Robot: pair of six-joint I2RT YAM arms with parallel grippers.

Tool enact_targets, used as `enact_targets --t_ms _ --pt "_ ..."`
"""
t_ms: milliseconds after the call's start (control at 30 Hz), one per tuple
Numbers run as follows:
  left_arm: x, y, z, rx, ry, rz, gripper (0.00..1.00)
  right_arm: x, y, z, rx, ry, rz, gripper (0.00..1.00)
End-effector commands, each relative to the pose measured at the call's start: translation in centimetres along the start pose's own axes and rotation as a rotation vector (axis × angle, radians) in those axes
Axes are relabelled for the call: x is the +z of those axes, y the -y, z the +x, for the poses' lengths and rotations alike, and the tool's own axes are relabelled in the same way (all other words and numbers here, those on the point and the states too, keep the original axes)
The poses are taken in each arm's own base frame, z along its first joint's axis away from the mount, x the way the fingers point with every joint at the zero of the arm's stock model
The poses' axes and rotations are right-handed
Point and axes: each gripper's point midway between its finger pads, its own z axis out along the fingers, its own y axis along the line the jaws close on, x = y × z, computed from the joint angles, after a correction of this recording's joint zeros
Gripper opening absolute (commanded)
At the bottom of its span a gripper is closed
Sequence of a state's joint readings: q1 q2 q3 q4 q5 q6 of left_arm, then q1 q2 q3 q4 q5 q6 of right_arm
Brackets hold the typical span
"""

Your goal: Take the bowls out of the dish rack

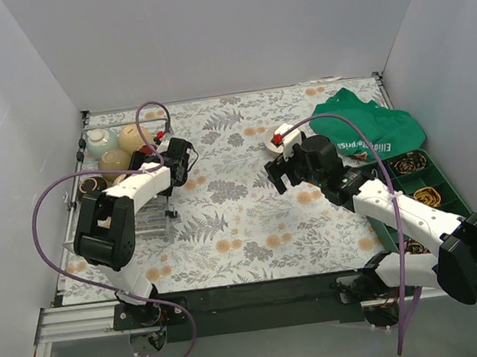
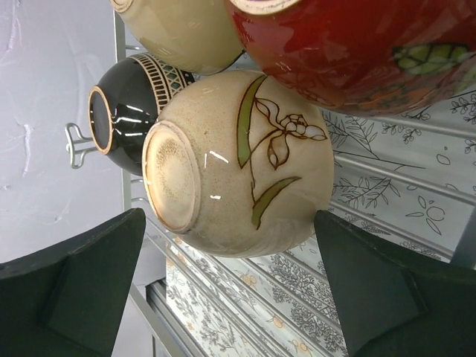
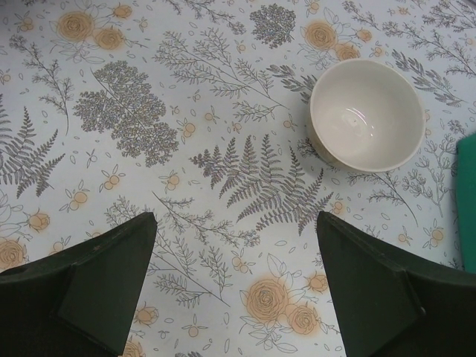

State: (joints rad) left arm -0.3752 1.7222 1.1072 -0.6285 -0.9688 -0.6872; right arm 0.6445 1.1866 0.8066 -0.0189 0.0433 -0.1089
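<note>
The silver wire dish rack (image 1: 153,224) stands at the left. In the top view it holds a pale mint bowl (image 1: 99,143), a tan bowl (image 1: 135,137), a beige bowl (image 1: 114,161) and a dark bowl (image 1: 91,186). My left gripper (image 1: 163,163) hangs over the rack. In the left wrist view it (image 2: 229,223) is open, with the beige flower bowl (image 2: 238,160) just ahead between the tips and not touched. The dark bowl (image 2: 126,111), tan bowl (image 2: 186,33) and a red bowl (image 2: 349,52) crowd around it. My right gripper (image 1: 280,176) (image 3: 236,223) is open and empty above the table. A cream bowl (image 3: 367,113) (image 1: 271,146) stands upright just beyond it.
A green cloth (image 1: 371,129) lies at the back right. A green compartment tray (image 1: 420,184) with small dark items sits along the right edge. White walls close in the left, back and right. The rack's wires (image 2: 223,297) run under the left gripper.
</note>
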Motion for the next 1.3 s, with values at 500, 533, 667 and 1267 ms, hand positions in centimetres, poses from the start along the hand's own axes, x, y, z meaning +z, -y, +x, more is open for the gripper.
enact_targets --t_ms 500,533,667,1267 --pt "-0.4 2.4 -1.2 0.08 0.068 0.216 0.98 0.3 -0.6 -1.8 -0.008 0.068 -0.027 0.97" --pt "-0.5 2.3 -1.3 0.081 0.074 0.226 0.98 0.3 -0.6 -1.8 -0.009 0.068 -0.026 0.97" --pt "-0.6 2.2 -1.7 0.054 0.109 0.273 0.98 0.3 -0.7 -1.8 -0.006 0.067 -0.034 0.97" --pt "1.4 2.3 -1.3 0.055 0.123 0.175 0.98 0.8 -1.4 -1.4 -0.002 0.054 -0.071 0.97"
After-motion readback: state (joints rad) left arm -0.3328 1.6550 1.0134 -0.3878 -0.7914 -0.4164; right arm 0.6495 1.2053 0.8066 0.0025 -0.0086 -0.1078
